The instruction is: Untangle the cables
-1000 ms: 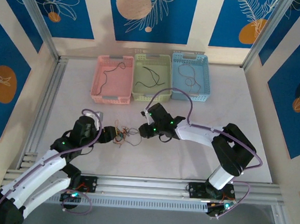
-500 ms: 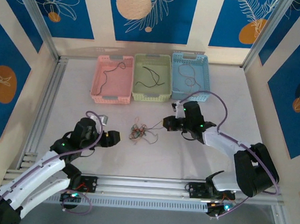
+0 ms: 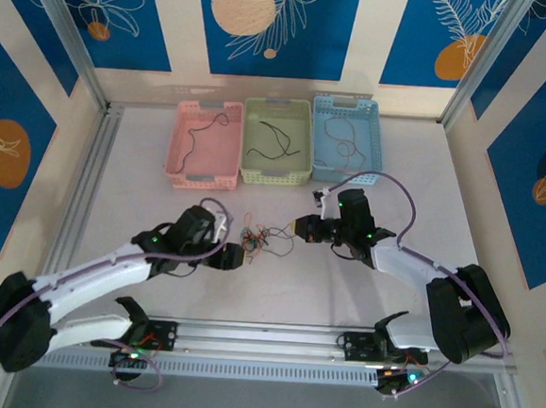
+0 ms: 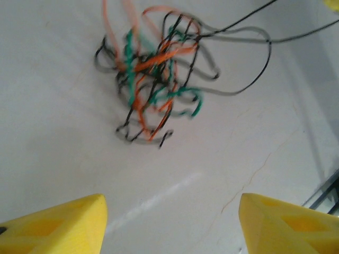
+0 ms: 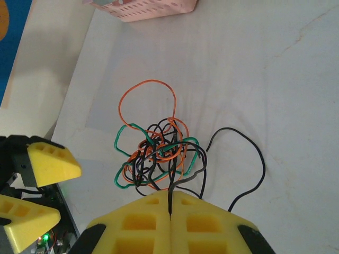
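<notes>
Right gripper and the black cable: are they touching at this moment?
Touching. The right wrist view shows the right gripper shut, with a black cable running from the tangle straight into the seam between its yellow fingers.

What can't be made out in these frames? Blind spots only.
1. Top view: tangle too small to trace which cable crosses which.
2. Left wrist: tangle blurred; black loop runs off the top and right edges.
3. Right wrist: black cable end hidden between the shut fingers of the right gripper.
4. Right wrist: pink basket cut off by the top edge.
</notes>
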Available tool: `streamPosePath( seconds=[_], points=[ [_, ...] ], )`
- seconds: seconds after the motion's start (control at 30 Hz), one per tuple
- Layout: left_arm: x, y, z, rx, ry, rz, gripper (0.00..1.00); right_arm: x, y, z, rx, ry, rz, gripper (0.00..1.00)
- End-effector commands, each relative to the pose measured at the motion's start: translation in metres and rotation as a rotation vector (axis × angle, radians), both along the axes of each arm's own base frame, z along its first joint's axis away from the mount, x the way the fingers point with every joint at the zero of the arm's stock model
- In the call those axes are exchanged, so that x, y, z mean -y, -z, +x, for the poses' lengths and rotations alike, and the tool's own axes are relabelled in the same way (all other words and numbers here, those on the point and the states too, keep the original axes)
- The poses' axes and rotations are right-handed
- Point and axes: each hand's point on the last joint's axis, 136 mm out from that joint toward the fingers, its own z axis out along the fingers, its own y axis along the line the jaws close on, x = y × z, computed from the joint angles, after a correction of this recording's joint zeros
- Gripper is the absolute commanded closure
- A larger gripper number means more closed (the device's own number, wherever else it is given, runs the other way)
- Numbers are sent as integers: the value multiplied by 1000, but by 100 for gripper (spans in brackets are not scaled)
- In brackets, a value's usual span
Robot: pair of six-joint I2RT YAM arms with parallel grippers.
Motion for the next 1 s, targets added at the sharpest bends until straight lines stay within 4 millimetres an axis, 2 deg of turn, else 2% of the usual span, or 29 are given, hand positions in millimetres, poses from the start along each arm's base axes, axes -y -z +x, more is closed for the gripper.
streamPosePath(
  seconds=[0.0, 0.1, 0.2, 0.3, 0.47, 0.57, 0.6, 0.8, 0.97],
  points=[
    [8, -17, 27, 122, 20, 80, 35, -2, -4, -4, 3, -17, 16, 100],
    [14, -18, 41, 131, 16, 97, 42, 0, -3, -5, 3, -14, 11, 100],
    [19, -9, 51, 108, 14, 139, 46, 0, -4, -5, 6, -14, 9, 100],
    [8, -3, 66, 135, -64, 214, 51, 0, -4, -6, 6, -15, 7, 100],
    [13, 7, 70, 123, -72, 199, 55, 1, -4, -5, 2, -12, 1, 100],
    [10, 17, 72, 107, -80, 216, 71, 1, -5, -6, 5, -15, 5, 100],
    [9, 19, 73, 102, -83, 216, 72, 1, -5, -6, 5, -16, 4, 100],
    [11, 24, 75, 90, -81, 205, 73, 1, -4, -5, 3, -14, 0, 100],
    [12, 38, 72, 52, -77, 182, 72, 1, -3, -6, 1, -14, -3, 100]
  ],
)
